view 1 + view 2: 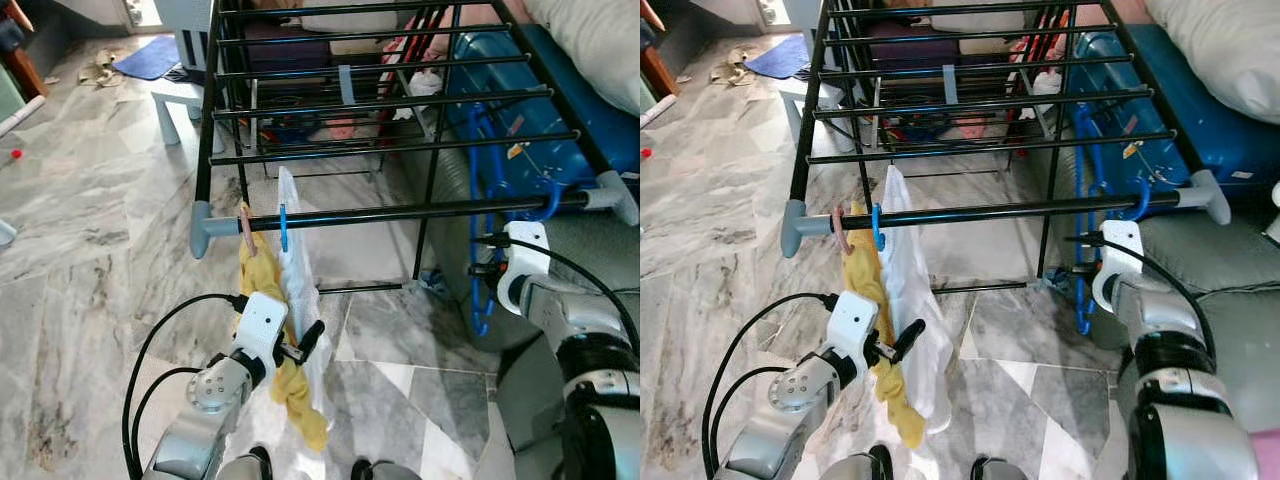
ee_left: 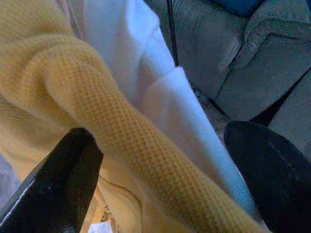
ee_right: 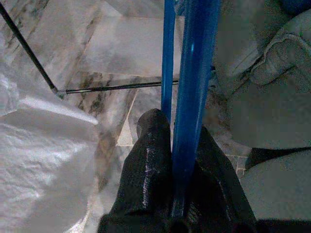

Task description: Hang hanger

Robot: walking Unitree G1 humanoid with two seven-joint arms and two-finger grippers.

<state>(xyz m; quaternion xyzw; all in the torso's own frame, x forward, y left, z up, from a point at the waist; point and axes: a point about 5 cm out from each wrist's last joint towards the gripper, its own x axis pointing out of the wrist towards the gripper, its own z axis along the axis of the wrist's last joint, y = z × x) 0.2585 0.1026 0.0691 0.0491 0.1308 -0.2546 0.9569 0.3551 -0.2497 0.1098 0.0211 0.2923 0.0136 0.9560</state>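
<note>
Clamping right gripper (image 3: 175, 194) on blue hanger (image 3: 192, 87), hook seemingly resting at drying rack (image 1: 400, 214) front rail's right end; stiff, light plastic; gripping the straight bar.

Spreading left gripper (image 2: 160, 179) around yellow cloth (image 2: 97, 116).

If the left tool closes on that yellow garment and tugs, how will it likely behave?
The yellow garment hangs limp from the front rail, so it is probably floppy and would bunch between the left tool's open fingers. Its knit looks grippy, not slippery. A tug may swing it into the white cloth touching it.

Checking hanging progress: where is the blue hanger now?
The blue hanger hangs hooked on the drying rack's front bar, on the robot's right by the sofa, clamped in the right gripper.
</note>
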